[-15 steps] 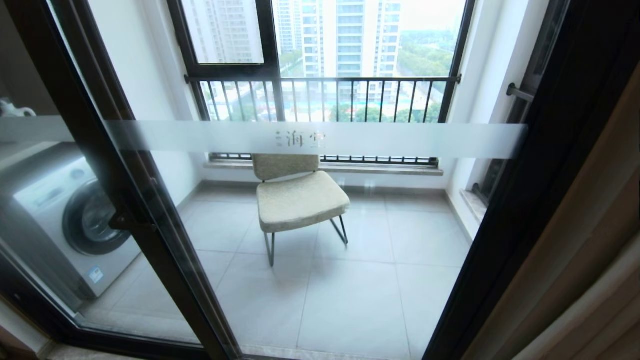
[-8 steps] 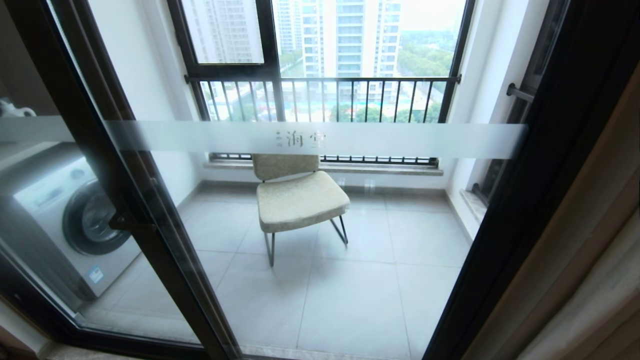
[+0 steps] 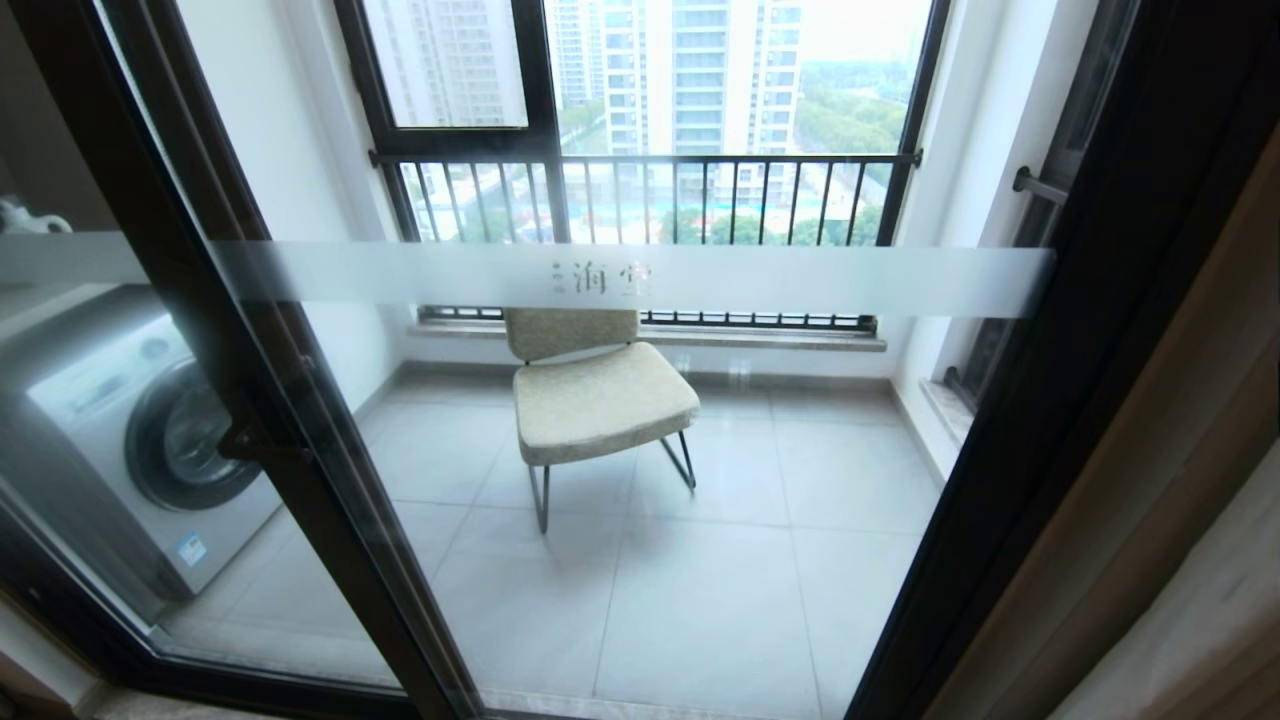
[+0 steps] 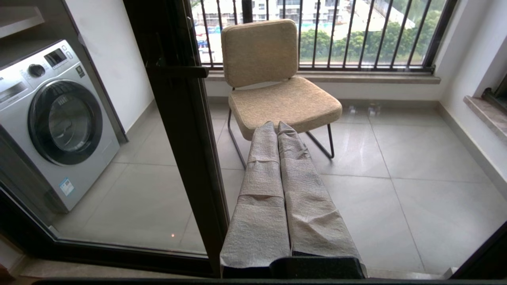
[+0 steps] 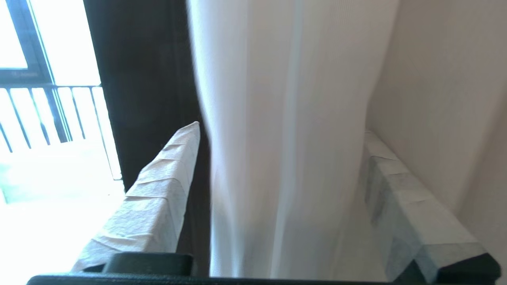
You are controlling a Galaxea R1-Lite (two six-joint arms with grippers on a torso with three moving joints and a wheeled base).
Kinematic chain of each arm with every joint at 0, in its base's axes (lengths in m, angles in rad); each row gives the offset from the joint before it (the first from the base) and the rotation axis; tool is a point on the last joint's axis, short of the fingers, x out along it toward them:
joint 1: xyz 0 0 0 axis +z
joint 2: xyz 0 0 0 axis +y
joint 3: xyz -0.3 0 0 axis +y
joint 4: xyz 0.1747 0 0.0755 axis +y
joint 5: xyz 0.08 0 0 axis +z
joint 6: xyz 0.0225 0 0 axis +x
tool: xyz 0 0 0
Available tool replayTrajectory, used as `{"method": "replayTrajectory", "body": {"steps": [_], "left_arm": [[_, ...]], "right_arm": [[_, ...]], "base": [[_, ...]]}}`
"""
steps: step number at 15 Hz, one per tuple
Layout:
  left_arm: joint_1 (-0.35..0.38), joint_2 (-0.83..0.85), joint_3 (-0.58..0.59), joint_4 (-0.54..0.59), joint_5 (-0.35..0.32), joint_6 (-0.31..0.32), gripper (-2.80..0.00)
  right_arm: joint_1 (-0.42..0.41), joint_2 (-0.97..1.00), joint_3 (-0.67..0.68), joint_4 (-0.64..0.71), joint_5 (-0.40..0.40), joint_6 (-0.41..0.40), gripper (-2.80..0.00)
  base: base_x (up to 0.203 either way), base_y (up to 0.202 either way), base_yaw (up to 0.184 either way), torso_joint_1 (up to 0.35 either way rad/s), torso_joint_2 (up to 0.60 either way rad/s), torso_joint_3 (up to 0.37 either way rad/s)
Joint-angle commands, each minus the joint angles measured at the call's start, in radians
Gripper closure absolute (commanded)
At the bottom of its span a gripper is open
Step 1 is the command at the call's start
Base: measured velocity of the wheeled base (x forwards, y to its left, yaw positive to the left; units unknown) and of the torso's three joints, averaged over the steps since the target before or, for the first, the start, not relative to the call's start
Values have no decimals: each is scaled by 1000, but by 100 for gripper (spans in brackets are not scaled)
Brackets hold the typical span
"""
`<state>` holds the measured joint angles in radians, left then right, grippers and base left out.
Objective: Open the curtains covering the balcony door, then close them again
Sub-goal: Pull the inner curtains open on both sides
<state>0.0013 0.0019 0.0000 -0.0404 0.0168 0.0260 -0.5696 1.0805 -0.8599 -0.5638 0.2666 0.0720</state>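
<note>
The curtains (image 3: 1190, 560) hang bunched at the right edge of the balcony door (image 3: 640, 280), leaving its frosted-banded glass uncovered. Beige fabric lies outside a white sheer fold (image 5: 277, 138). The right gripper (image 5: 283, 142) straddles that fold, jaws spread wide, beside the dark frame. The left gripper (image 4: 276, 128) faces the chair (image 4: 277, 87) through the glass, jaws closed on nothing.

Behind the black-framed glass balcony door (image 3: 300, 440), a beige padded chair (image 3: 598, 395) stands at twelve o'clock, a grey front-loading washing machine (image 3: 140, 440) at nine, beige-grey pleated curtains (image 3: 1190, 560) at three.
</note>
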Motion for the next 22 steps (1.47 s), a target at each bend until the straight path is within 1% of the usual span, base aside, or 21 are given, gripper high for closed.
{"method": "replayTrajectory", "body": {"steps": [1,5,9,13,16,17,19,22], "left_arm": [[0,0,0,-1,0,0,0],[0,0,0,-1,0,0,0],[0,0,0,-1,0,0,0],[0,0,0,-1,0,0,0],[0,0,0,-1,0,0,0],[0,0,0,-1,0,0,0],[0,0,0,-1,0,0,0],[0,0,0,-1,0,0,0]], "right_arm": [[0,-100,56,13,0,-3,-280],[0,-298,223,76,0,-7,-280],[0,-472,331,198,-1,-9,-280],[0,-555,386,255,-1,-11,-280],[30,-575,417,286,0,-49,-280],[52,-577,424,286,0,-53,0],[99,-583,432,290,-5,-65,0],[178,-589,469,289,-56,-98,0]], "base": [[0,0,0,0,0,0],[0,0,0,0,0,0],[0,0,0,0,0,0],[0,0,0,0,0,0],[0,0,0,0,0,0],[0,0,0,0,0,0],[0,0,0,0,0,0],[0,0,0,0,0,0]]}}
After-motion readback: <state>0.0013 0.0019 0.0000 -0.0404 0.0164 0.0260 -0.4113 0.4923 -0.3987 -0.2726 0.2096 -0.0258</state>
